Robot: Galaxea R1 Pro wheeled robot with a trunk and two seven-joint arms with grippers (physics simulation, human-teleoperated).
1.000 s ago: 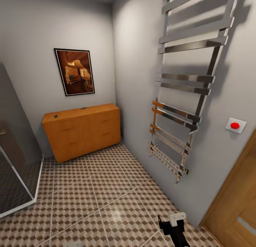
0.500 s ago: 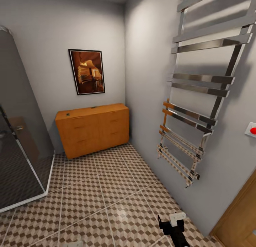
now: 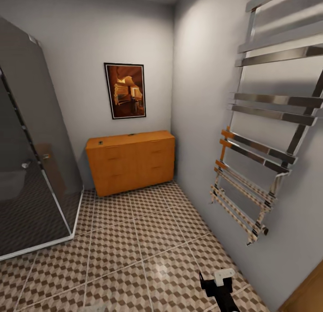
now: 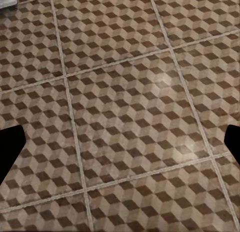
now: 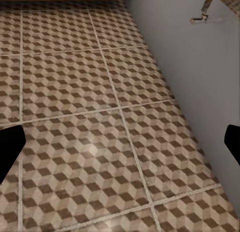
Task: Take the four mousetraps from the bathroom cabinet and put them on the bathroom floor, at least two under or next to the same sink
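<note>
The orange-brown cabinet (image 3: pixel 131 167) stands against the far wall in the head view, drawers shut. Two small dark specks (image 3: pixel 100 142) lie on its flat top, too small to tell whether they are mousetraps. The cube-patterned bathroom floor (image 3: pixel 134 244) stretches from me to the cabinet. My right arm (image 3: pixel 220 287) pokes in at the bottom of the head view. The left gripper (image 4: pixel 120 147) is open over bare tiles, its black fingertips (image 4: pixel 10 147) far apart. The right gripper (image 5: pixel 120 147) is open too, over tiles beside the grey wall (image 5: pixel 200 66). The sink is out of view.
A glass shower enclosure (image 3: pixel 31 168) with a dark grey tiled base fills the left side. A chrome towel rail (image 3: pixel 260 146) juts from the right wall. A framed picture (image 3: pixel 126 90) hangs above the cabinet. A wooden door edge (image 3: pixel 309 298) sits at bottom right.
The head camera has swung left: cabinet, picture and towel rail slid rightward in the picture, more of the shower enclosure shows, and the red wall button left the view. The right arm keeps its place.
</note>
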